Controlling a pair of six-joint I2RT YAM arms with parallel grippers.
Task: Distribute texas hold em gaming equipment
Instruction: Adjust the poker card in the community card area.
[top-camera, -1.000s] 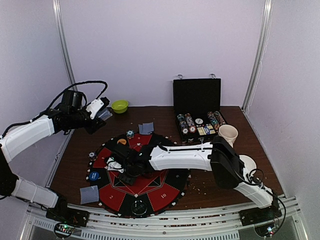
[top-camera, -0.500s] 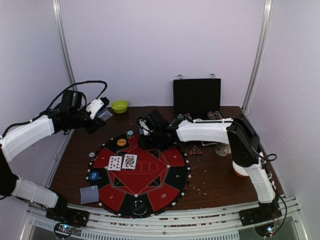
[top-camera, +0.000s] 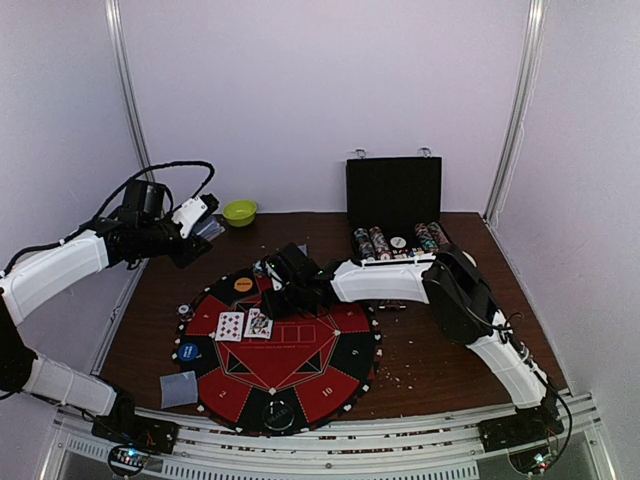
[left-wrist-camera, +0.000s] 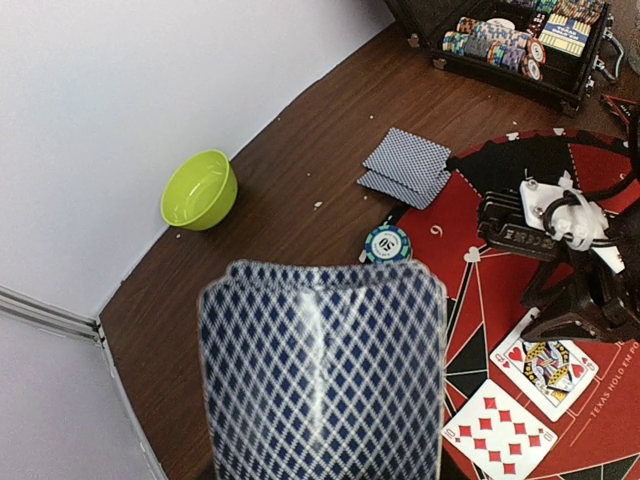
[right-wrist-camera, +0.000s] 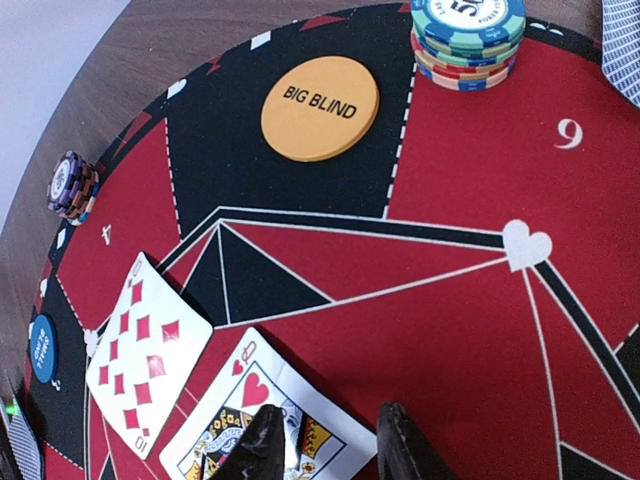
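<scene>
My left gripper is raised over the table's left side. It is shut on a deck of blue-backed cards that hides its fingers. My right gripper is open and low over the red-black mat. One of its fingertips is over the face-up queen of hearts; it holds nothing. A ten of diamonds lies beside the queen. An orange BIG BLIND disc, a chip stack, purple chips and a blue disc sit round the mat. The red-black triangle is partly hidden.
An open black case with chip rows stands at the back right. A green bowl sits at the back left. Two face-down cards lie behind the mat, more at its front left. A clear disc sits at the front.
My right arm swung from the mat's middle to the back of the mat, then came back down by the queen. The two face-up cards lie uncovered. My left arm has not moved.
</scene>
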